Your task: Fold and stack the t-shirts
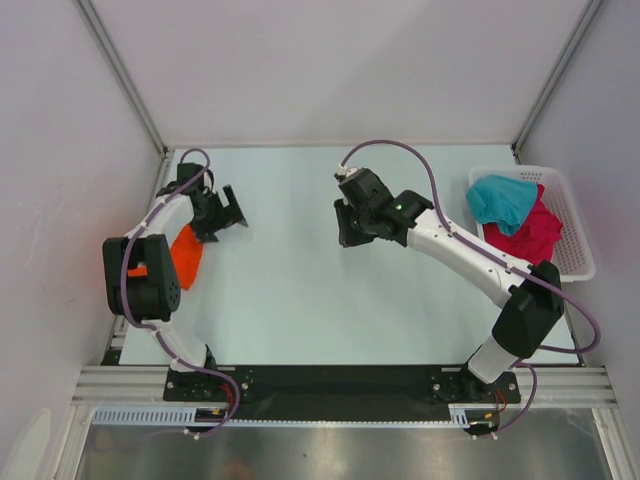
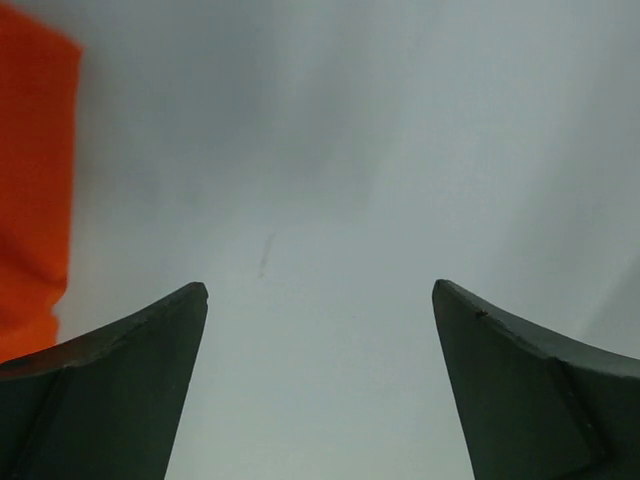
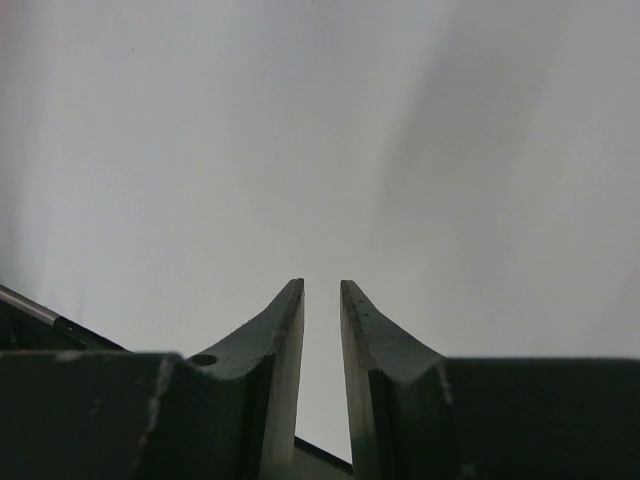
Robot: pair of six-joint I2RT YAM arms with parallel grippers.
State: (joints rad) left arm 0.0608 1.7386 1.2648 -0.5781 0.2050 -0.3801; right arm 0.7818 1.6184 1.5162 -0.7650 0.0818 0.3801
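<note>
Pale bench is lying under both arms. Left end effector, hanging released, may be risking a snag that drags the orange shirt just beside it at the left edge. Right end effector, barely parted and grasping nothing, is hovering mid-bench, well apart from the teal shirt and pink shirt in the basket at the right edge.

A white slotted basket sits at the pale table's right edge.
</note>
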